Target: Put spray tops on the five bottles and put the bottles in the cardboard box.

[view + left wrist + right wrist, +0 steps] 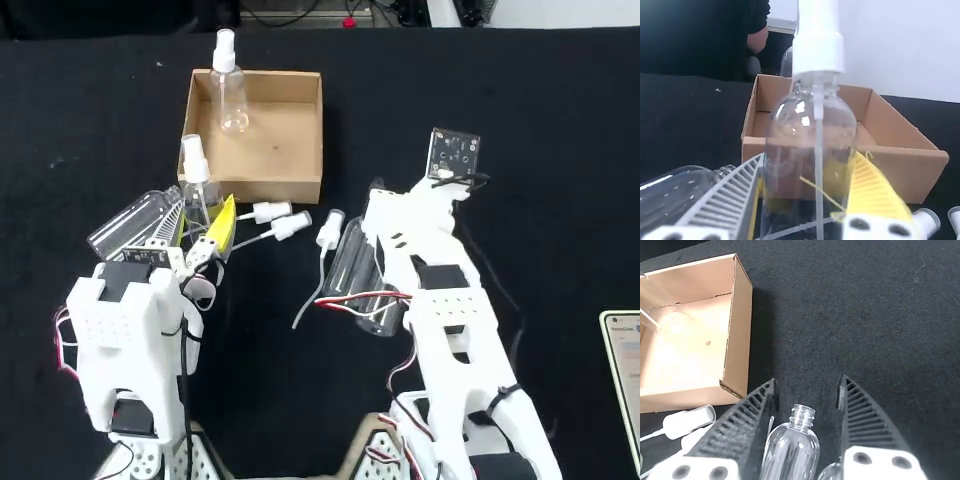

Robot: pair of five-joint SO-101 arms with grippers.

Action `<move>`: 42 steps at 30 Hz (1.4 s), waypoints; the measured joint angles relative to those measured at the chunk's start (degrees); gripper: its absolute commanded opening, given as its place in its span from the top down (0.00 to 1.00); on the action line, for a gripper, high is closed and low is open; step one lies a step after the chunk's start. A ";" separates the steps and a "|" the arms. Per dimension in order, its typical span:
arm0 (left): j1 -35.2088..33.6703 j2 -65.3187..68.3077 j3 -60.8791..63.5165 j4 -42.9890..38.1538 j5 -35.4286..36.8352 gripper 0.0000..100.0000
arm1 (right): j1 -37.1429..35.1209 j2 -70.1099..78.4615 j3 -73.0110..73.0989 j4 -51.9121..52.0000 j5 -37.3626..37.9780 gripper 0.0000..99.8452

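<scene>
The left gripper [805, 192] is clamped on an upright bottle [810, 130] with a spray top, just in front of the box [300, 185]. The right gripper [807, 385] is partly open, with a topless bottle [792, 450] lying on the table below its fingers. A second topped bottle [230, 95] stands inside the box. Loose spray tops [272, 211] lie on the table [520, 100] between the arms.

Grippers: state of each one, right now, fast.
Left gripper: shut on a capped spray bottle, upright in front of the cardboard box.
Right gripper: open, with an uncapped bottle on the table below its jaws.
</scene>
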 measured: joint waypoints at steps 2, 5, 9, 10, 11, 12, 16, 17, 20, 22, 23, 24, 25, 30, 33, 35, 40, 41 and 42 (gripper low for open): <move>0.00 0.00 0.09 0.00 0.00 0.81 | 0.00 0.00 0.00 0.00 0.00 0.81; 0.00 -2.90 2.11 0.00 0.00 0.81 | 0.00 0.00 0.00 0.00 0.00 0.81; 0.00 -10.99 7.03 0.00 0.00 0.81 | 0.00 0.00 0.00 0.00 0.00 0.81; 0.00 -13.01 8.44 0.00 0.00 0.81 | 0.00 0.00 0.00 0.00 0.00 0.81; 0.26 -14.59 9.85 0.00 0.00 0.81 | 0.00 0.00 0.00 0.00 0.00 0.81; 1.23 -15.74 11.34 0.00 0.00 0.81 | 0.00 0.00 0.00 0.00 0.00 0.81; 5.71 -16.26 13.27 2.11 0.00 0.81 | 0.00 0.00 0.00 0.00 0.00 0.81; 6.33 -16.18 13.27 2.90 0.00 0.81 | 0.00 0.00 0.00 0.00 0.00 0.81; 7.12 -14.42 12.92 5.10 0.00 0.81 | 0.00 0.00 0.00 0.00 0.00 0.81; 7.03 -12.40 12.31 5.63 0.00 0.81 | 0.00 0.00 0.00 0.00 0.00 0.81; 7.12 -11.25 11.69 5.63 0.00 0.81 | 0.00 0.00 0.00 0.00 0.00 0.81; 7.21 -10.02 11.16 5.63 0.00 0.81 | 0.00 0.00 0.00 0.00 0.00 0.81; 7.21 -8.88 10.73 5.63 0.00 0.81 | 0.00 0.00 0.00 0.00 0.00 0.81; 7.12 -4.04 8.35 2.20 0.09 0.81 | 0.00 0.00 0.00 0.00 0.00 0.81; 6.15 -1.14 6.51 0.26 0.18 0.81 | 0.00 0.00 0.00 0.00 0.00 0.81; 5.01 0.44 4.22 -0.09 0.18 0.81 | 0.00 0.00 0.00 0.00 0.00 0.81; 3.08 3.60 -1.05 -0.09 0.18 0.81 | 0.00 0.00 0.00 0.00 0.00 0.81; 2.90 3.69 -1.49 -0.09 0.18 0.81 | 0.00 0.00 0.00 0.00 0.00 0.81; 2.90 3.78 -1.67 -0.09 0.18 0.80 | 0.09 0.00 0.00 0.00 0.00 0.81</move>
